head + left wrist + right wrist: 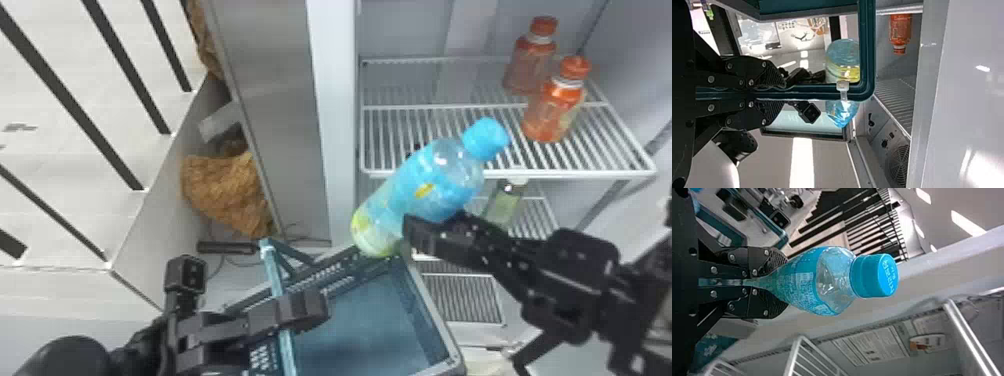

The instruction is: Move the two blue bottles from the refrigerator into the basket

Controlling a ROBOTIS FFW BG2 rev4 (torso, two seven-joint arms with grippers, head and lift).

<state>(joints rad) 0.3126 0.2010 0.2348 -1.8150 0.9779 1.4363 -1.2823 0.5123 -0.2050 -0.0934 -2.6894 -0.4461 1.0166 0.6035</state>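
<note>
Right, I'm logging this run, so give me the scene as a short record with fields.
Left hand: shut on the basket's rim
Right hand: shut on a blue bottle
Blue bottle pose: tilted, blue cap up, base end lower
Blue bottle place: out of the refrigerator, its base by the basket's rim in the head view; gap between them unclear
Upper wire shelf: two orange bottles, upright, toward its right side
Below that shelf: a greenish bottle with a pale cap
Release: not yet done
</note>
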